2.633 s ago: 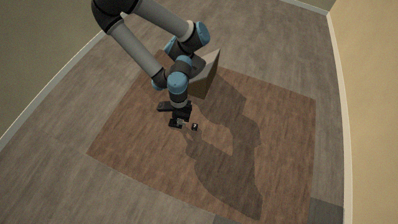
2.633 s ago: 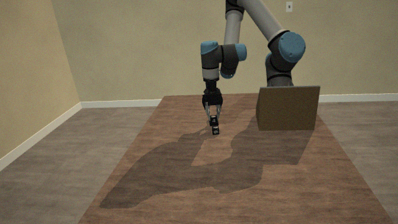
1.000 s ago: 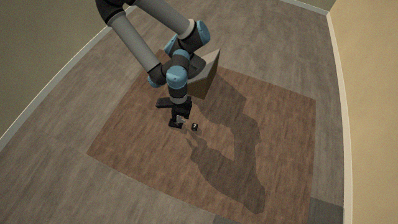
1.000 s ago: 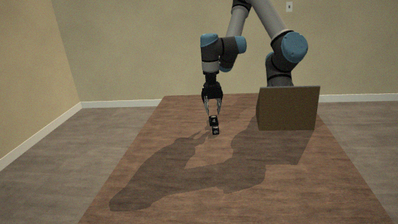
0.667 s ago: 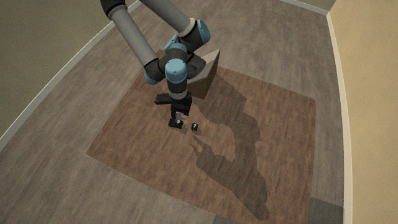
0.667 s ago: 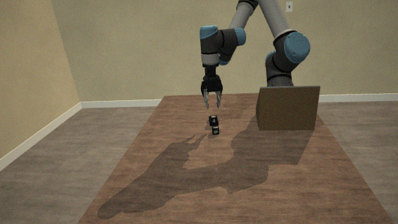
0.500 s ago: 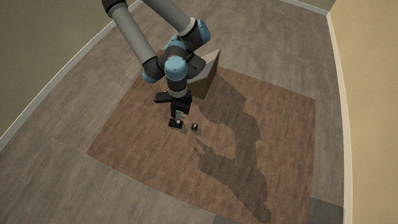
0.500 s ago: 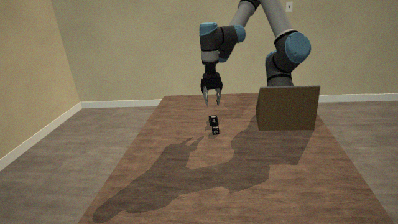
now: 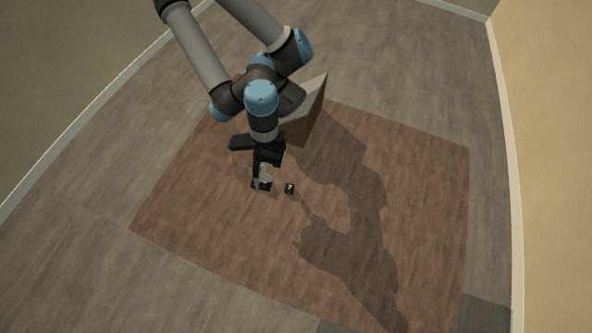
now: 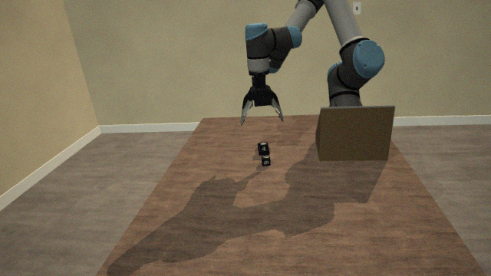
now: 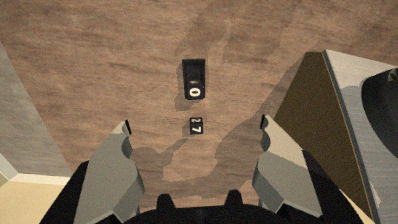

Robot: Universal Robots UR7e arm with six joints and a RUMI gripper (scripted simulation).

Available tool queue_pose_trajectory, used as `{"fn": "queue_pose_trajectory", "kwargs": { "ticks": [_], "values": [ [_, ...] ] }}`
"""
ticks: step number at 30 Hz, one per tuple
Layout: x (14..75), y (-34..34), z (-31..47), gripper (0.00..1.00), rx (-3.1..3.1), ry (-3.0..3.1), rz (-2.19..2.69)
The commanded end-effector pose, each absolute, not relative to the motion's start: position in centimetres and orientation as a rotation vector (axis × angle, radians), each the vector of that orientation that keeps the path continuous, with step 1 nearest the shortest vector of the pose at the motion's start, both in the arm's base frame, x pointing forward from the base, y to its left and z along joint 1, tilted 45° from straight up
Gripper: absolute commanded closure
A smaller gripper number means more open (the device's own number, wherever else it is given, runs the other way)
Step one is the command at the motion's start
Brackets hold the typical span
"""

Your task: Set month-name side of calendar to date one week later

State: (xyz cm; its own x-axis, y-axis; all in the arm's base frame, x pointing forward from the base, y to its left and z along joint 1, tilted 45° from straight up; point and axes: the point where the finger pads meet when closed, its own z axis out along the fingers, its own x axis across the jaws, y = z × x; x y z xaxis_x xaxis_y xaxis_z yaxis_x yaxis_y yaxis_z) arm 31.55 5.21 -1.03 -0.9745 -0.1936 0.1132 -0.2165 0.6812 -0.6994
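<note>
My pincer (image 10: 261, 113) hangs spread to its full width well above the desk (image 10: 345, 215), with nothing between its fingers. Below it, on the brown wood, lie the two black pieces of the calendar. The farther one, the tray (image 11: 194, 80), holds a cube whose face shows a 0 in my wrist view and a 4 from the exterior view (image 10: 263, 148). Just beside it, toward me in the wrist view, a loose cube (image 11: 196, 126) rests flat on the desk outside the tray; its top reads 7 from above (image 9: 289, 188) and its side reads 6 from the exterior view (image 10: 265, 160). A narrow strip of bare wood separates the cube from the tray, so they are near but apart. Both sit around the middle of the desk, well away from all four edges, nearer the edge by my base than the opposite one. The tan base box (image 10: 354, 132) stands on that edge, to one side of the pieces and well apart from them; in the wrist view its slanted corner (image 11: 310, 115) rises close beside one finger. My arm's shadow (image 10: 230, 218) runs from the pieces across the wood toward the opposite edge. From the top view, my pincer hides most of the tray.
</note>
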Motion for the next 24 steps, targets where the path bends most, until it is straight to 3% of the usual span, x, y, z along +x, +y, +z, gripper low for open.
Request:
{"fn": "queue_pose_trajectory", "kwargs": {
  "ticks": [1,24],
  "values": [
    [31.57,5.24,-1.0,0.0,0.348,-2.854,1.193],
    [31.56,5.25,-1.02,0.0,0.336,-2.858,1.194]
  ]
}}
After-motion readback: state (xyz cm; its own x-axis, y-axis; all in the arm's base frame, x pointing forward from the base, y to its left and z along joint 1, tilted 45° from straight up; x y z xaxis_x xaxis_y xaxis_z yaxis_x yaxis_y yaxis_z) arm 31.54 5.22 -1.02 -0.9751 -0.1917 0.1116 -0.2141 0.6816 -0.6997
